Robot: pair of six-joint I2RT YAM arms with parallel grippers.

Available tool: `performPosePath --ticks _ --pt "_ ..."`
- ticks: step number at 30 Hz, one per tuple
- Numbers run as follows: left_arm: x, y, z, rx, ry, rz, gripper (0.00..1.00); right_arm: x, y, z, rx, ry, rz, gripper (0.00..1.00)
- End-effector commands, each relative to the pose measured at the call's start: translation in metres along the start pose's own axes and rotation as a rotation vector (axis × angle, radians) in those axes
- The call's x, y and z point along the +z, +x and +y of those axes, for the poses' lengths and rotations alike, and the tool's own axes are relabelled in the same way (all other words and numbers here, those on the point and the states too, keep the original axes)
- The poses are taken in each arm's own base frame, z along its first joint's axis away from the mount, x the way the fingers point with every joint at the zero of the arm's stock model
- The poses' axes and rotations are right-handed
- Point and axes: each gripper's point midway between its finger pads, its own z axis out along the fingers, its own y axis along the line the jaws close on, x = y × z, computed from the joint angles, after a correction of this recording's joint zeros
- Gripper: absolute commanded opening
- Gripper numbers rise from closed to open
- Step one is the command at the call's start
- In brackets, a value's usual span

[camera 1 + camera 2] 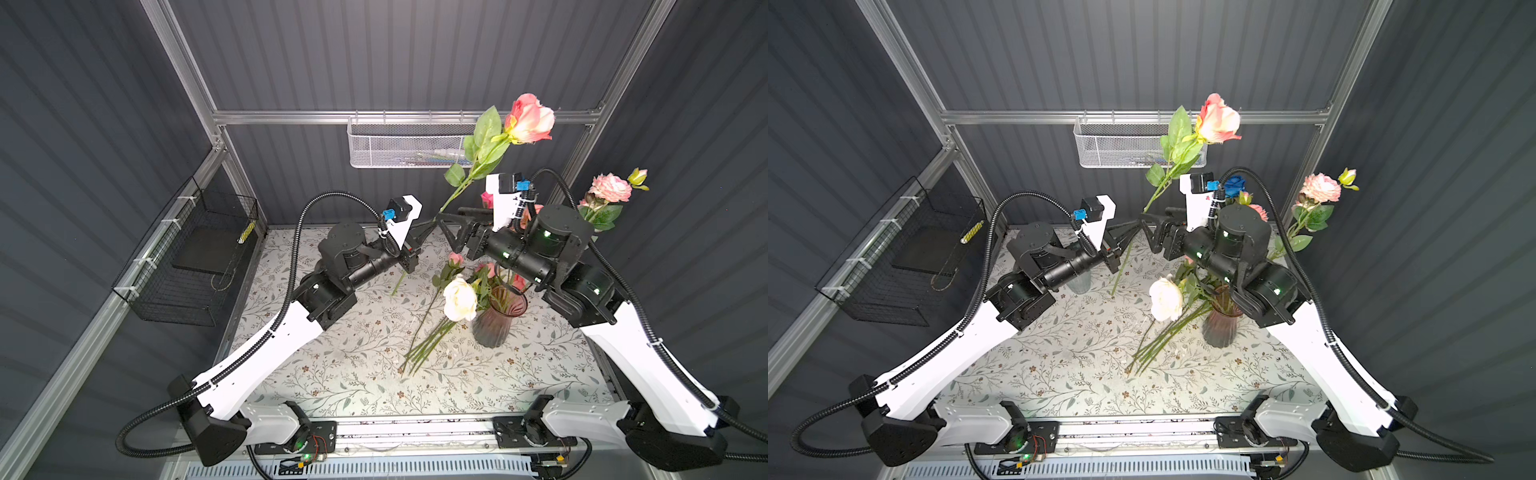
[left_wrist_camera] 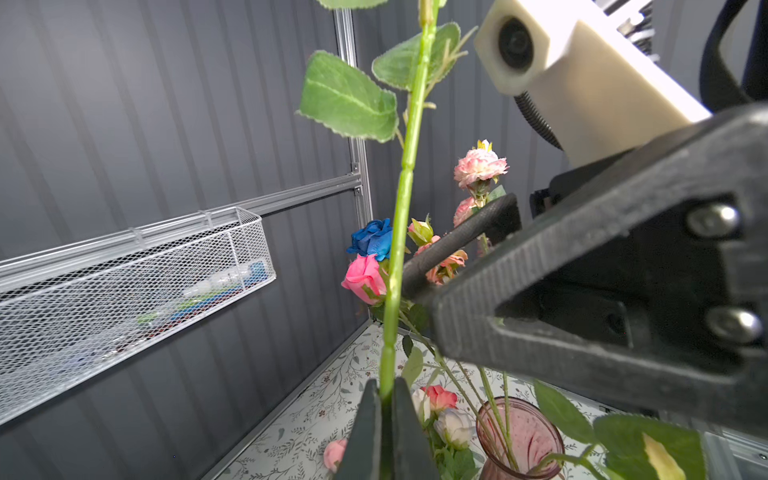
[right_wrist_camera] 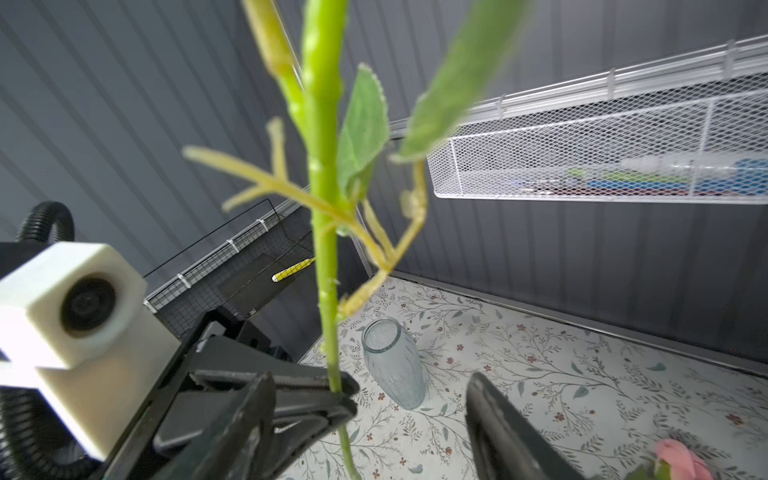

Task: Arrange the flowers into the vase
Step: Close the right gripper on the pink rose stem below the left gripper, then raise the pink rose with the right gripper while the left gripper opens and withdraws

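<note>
So: left gripper (image 2: 384,409), fingers (image 2: 365,428) pinched shut on the stem (image 2: 405,199) of one rose, about mid-length, with a good tail of stem hanging below the pinch. Right gripper (image 3: 370,386), fingers (image 3: 494,415) spread apart. The stem stands in the gap between them, just headward of the left's pinch. Whether they touch the stem yet, I cannot tell.

Rose head (image 1: 530,118): peach-pink, held high over the 12 o'clock edge of the bench (image 1: 332,374), leaning toward 1 o'clock from the grip. Leaf stalks branch off close above the right fingers.

This reads as a hand-over, left to right, ahead of the drop into the pink vase (image 1: 498,318) at 3 o'clock on the bench.

To do it well:
- Close the right fingers on bare stem, clear of the leaf stalks.
- Set the right fingers square across the stem. It looks thin and slick and the head looks heavy, so the rose will likely swivel.
- Left lets go only once the right pinch is firm.
- Lead with the tail into the vase mouth. Several stems crowd it already, so aim for the open side.
- Mind the tall flowers (image 1: 611,188) standing in the vase beside the right arm.

Loose flowers (image 1: 459,299) lie at the vase's 9 o'clock, stems fanning toward 7. A clear vase (image 3: 392,361) stands near 10 o'clock.
</note>
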Motion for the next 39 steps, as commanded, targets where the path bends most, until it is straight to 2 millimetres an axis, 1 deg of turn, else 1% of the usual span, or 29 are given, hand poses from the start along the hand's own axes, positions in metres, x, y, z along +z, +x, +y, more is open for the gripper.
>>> performPosePath --ticks 1,6,7,11,13,15,17,19,20,21,22,24,27,28,29,31,33,34,37,39 --pt "0.001 -0.019 -0.009 -0.016 0.053 -0.051 0.00 0.003 -0.014 0.004 0.015 -0.022 -0.045 0.64" --pt "0.002 -0.016 -0.011 -0.022 0.061 -0.056 0.00 0.012 -0.012 -0.002 0.031 -0.009 -0.050 0.34" --pt "0.002 -0.017 -0.011 -0.022 0.062 -0.058 0.00 0.014 -0.011 -0.002 0.031 -0.008 -0.048 0.31" --pt "0.001 -0.017 -0.013 -0.030 0.066 -0.067 0.00 0.016 -0.010 -0.006 0.036 0.005 -0.055 0.21" --pt "0.002 -0.016 -0.013 -0.030 0.066 -0.066 0.00 0.015 -0.010 -0.007 0.028 0.010 -0.062 0.14" --pt "0.003 -0.015 -0.012 -0.032 0.065 -0.067 0.00 0.014 -0.010 -0.008 0.029 0.016 -0.066 0.11" --pt "0.004 -0.012 -0.011 -0.037 0.058 -0.066 0.06 0.014 -0.008 -0.009 0.027 0.016 -0.062 0.08" --pt "0.005 -0.013 -0.009 -0.038 0.048 -0.071 0.08 0.016 -0.005 -0.010 0.022 0.019 -0.056 0.06" --pt "0.004 -0.014 -0.008 -0.037 0.043 -0.078 0.10 0.016 -0.005 -0.010 0.022 0.020 -0.055 0.05" --pt "0.006 -0.003 -0.008 -0.045 0.041 -0.060 0.18 0.017 -0.004 -0.011 0.023 0.023 -0.055 0.05" --pt "0.007 0.002 -0.008 -0.051 0.037 -0.054 0.27 0.017 -0.004 -0.011 0.021 0.025 -0.054 0.04" --pt "0.008 0.003 -0.005 -0.053 0.026 -0.053 0.33 0.017 -0.003 -0.012 0.015 0.029 -0.053 0.04" --pt "0.007 0.004 -0.003 -0.055 0.013 -0.053 0.59 0.014 -0.005 -0.013 0.005 0.035 -0.060 0.03" --pt "0.006 0.004 -0.002 -0.058 0.005 -0.054 0.72 0.014 -0.006 -0.013 0.004 0.039 -0.062 0.03" --pt "0.005 0.004 0.000 -0.059 -0.004 -0.056 0.83 0.013 -0.007 -0.013 0.000 0.041 -0.065 0.03" --pt "0.002 0.003 0.000 -0.057 -0.015 -0.058 0.88 0.012 -0.009 -0.014 -0.012 0.049 -0.070 0.03" --pt "-0.006 0.001 0.003 -0.052 -0.040 -0.062 0.98 0.009 -0.013 -0.016 -0.031 0.069 -0.082 0.03" --pt "-0.011 0.000 0.004 -0.046 -0.054 -0.064 0.99 0.006 -0.017 -0.017 -0.041 0.080 -0.091 0.03" --pt "-0.033 -0.004 0.011 -0.029 -0.118 -0.064 0.99 -0.004 -0.032 -0.021 -0.089 0.124 -0.133 0.03" --pt "-0.051 -0.005 0.018 -0.024 -0.180 -0.069 0.99 -0.012 -0.046 -0.023 -0.122 0.157 -0.168 0.04"
